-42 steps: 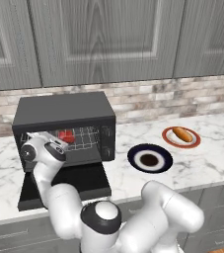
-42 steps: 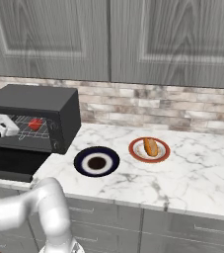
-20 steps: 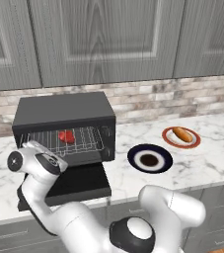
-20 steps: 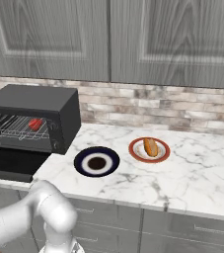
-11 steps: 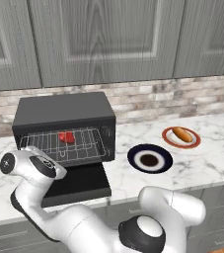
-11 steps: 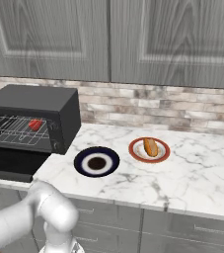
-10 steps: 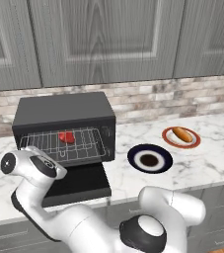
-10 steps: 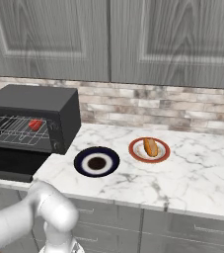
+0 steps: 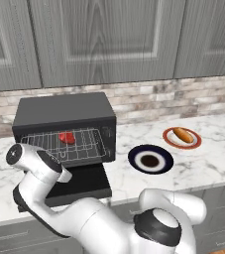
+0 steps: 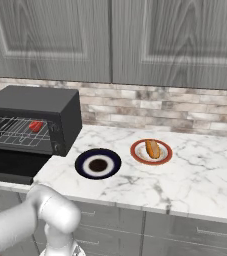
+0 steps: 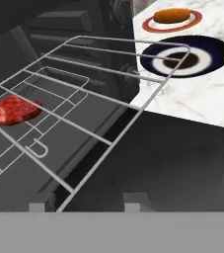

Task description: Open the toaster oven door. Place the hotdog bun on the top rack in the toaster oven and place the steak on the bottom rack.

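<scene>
Two of three steps look done: toaster oven door (image 9: 79, 184) lies flat open, steak (image 11: 12, 109) sits on the bottom rack (image 11: 32, 148). Hotdog bun (image 10: 152, 148), orange-tan and elongated, waits on its red-rimmed plate (image 10: 139, 155) on the counter (image 10: 195, 175); next move is pushing the rack back into the toaster oven. Pincer (image 11: 86, 203) empty, tips apart.

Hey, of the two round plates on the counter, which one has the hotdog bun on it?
The red-rimmed plate, farther from the toaster oven, holds the hotdog bun. The dark blue plate carries no food.
</scene>
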{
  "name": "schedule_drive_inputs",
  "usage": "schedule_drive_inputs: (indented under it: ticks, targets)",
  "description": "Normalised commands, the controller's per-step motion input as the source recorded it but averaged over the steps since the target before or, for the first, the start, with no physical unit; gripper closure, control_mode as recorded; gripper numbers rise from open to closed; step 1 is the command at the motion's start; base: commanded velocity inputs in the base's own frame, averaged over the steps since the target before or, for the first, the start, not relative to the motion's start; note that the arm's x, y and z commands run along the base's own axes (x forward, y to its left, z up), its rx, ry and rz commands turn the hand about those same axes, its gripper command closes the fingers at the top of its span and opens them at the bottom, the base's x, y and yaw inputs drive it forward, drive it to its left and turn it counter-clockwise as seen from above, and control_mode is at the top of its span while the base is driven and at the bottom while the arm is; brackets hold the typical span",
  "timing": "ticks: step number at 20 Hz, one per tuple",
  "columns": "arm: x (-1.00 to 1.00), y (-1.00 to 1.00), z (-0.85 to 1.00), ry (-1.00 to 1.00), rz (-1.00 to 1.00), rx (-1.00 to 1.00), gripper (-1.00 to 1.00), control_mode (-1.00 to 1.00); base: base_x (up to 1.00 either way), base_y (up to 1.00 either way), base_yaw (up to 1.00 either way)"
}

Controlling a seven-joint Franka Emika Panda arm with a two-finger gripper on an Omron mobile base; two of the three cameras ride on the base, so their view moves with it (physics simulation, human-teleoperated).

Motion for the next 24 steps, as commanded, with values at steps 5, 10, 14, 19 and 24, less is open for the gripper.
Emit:
schedule_drive_inputs:
  ticks: [5, 10, 14, 19, 24]
  targets:
    - [-0.43, -0.01, 0.20, 0.29, -0.25, 0.00, -1.00, -1.00, 0.00, 0.00, 0.00]
    - [-0.43, -0.25, 0.19, 0.18, -0.09, 0.00, -1.00, -1.00, 0.00, 0.00, 0.00]
    - [-0.28, -0.61, 0.05, 0.06, 0.03, 0.00, -1.00, -1.00, 0.00, 0.00, 0.00]
    - [-0.21, -0.71, 0.06, 0.00, 0.17, 0.00, -1.00, -1.00, 0.00, 0.00, 0.00]
    - [-0.26, -0.68, 0.09, 0.01, 0.19, 0.06, -1.00, -1.00, 0.00, 0.00, 0.00]
